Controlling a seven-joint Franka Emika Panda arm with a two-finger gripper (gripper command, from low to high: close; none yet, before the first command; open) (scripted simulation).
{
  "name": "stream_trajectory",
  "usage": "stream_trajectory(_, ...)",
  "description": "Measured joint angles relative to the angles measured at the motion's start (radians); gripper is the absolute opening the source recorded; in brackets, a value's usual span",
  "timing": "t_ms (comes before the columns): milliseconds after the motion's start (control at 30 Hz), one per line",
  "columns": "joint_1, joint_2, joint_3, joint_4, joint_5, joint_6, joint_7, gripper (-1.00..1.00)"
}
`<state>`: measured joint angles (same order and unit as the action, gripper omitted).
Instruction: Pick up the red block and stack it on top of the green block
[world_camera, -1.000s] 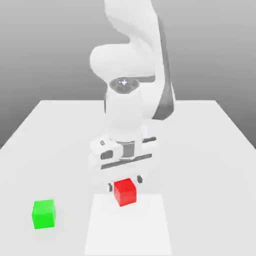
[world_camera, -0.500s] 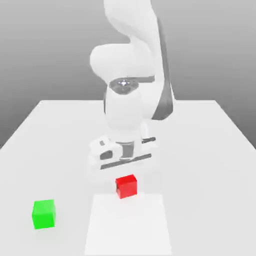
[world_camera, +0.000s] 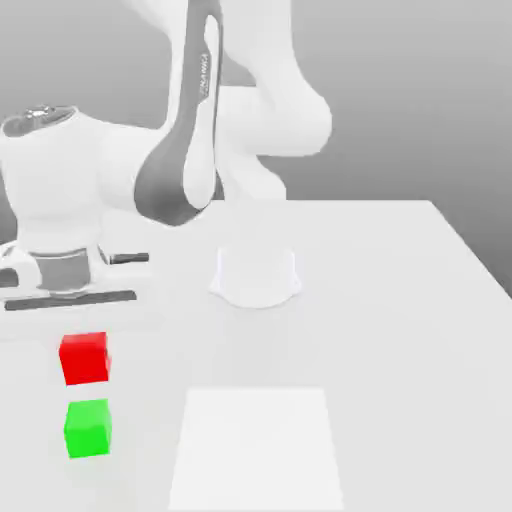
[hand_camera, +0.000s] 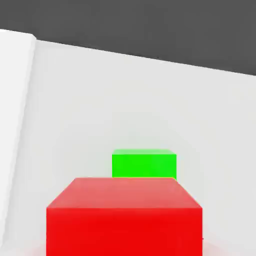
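The red block (world_camera: 84, 358) hangs in the air at the exterior view's left, just under the arm's white hand. My gripper (world_camera: 83, 338) is shut on it. Directly below it, with a small gap, the green block (world_camera: 88, 428) rests on the table. From the hand view, the red block (hand_camera: 125, 215) sits close to the camera and the green block (hand_camera: 144, 163) shows beyond it on the white surface.
The white table (world_camera: 400, 300) carries a paler square patch (world_camera: 255, 450) near its front middle. The arm's round base (world_camera: 257, 275) stands at the table's centre, with the arm's links reaching over toward the exterior view's left.
The gripper closed on the red block and lifted it. The arm then swung to the exterior view's left and now holds the block above the green block.
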<state>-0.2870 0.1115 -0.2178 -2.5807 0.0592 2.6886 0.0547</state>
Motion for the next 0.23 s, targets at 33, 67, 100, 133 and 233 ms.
stream_trajectory(33,-0.005,0.034,0.009,0.004,0.018,0.029,-0.015,-1.00)
stream_trajectory(67,-0.012,0.069,0.019,0.007,0.037,0.060,-0.029,-1.00)
stream_trajectory(100,-0.019,0.101,0.029,0.009,0.055,0.089,-0.042,1.00)
stream_trajectory(133,-0.019,0.101,0.029,0.009,0.055,0.089,-0.042,1.00)
stream_trajectory(233,-0.019,0.101,0.029,0.009,0.055,0.089,-0.042,1.00)
